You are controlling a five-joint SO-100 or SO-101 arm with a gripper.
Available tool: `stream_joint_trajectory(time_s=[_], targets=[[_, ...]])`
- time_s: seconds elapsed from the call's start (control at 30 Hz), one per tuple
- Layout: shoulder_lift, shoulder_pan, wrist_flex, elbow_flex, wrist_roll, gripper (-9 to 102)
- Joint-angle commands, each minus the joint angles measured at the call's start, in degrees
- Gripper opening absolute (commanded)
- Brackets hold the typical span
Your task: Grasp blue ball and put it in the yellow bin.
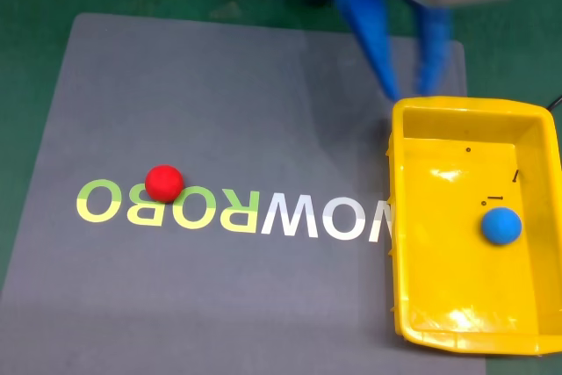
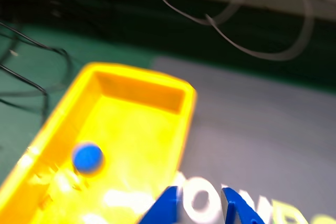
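Blue ball [image 1: 501, 225] sits in the yellow bin [image 1: 399, 217] — fingers [image 1: 411, 92] released, empty; a low retreat could clip the rim.

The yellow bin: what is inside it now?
Inside the yellow bin lies the blue ball and a few small dark screws. Glare hides part of the floor near the front.

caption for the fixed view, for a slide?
Blue ball rests in the yellow bin; open gripper above; red ball on the grey mat.
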Motion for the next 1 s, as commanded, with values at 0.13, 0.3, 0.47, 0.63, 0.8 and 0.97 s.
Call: stream_joint_trajectory(time_s=[0.13, 0.3, 0.47, 0.63, 0.8, 0.97], targets=[[17.2, 10.8, 9.4, 9.5, -2.3, 1], [27.7, 16.2, 8.4, 24.5, -5.6, 1], [35.1, 16.8, 8.4, 35.6, -5.9, 1], [40.1, 17.9, 8.8, 45.2, -6.9, 1], [43.9, 18.7, 11.4, 50.2, -7.8, 1], [48.0, 18.5, 14.2, 54.1, -7.6, 1]])
